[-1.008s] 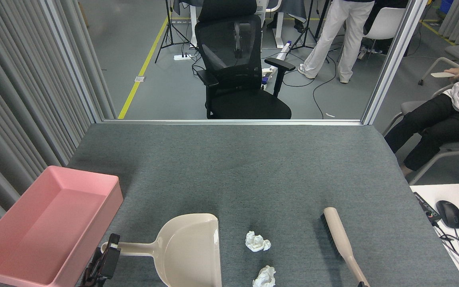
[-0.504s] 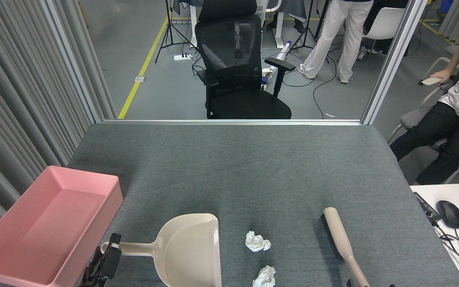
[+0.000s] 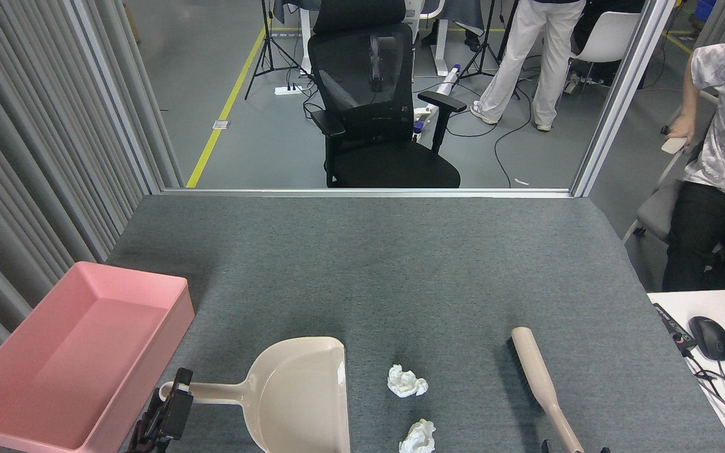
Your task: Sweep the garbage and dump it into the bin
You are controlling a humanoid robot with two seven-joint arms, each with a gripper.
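In the head view, the gray felt surface (image 3: 400, 264) carries two crumpled tissue balls near its front edge: one tissue ball (image 3: 406, 381) just right of the dustpan's mouth, the other tissue ball (image 3: 418, 436) nearer the robot and slightly further right, apart from the first. The beige dustpan (image 3: 299, 393) lies flat, its handle pointing left and its open mouth facing right toward the tissues, so its long axis runs left to right. The pink bin (image 3: 174, 327) sits at the front left corner, its long axis angled from near left to far right, with nothing in it. The beige brush (image 3: 542, 384) lies on the right, bristle end away from the robot, handle running toward the bottom edge. The left gripper (image 3: 167, 412) comes up from the bottom edge at the tip of the dustpan handle; its dark fingers are seen nearly end-on, and whether they clasp the handle cannot be told. Of the right gripper (image 3: 573, 448) only dark tips show beside the brush handle's end, their state unclear.
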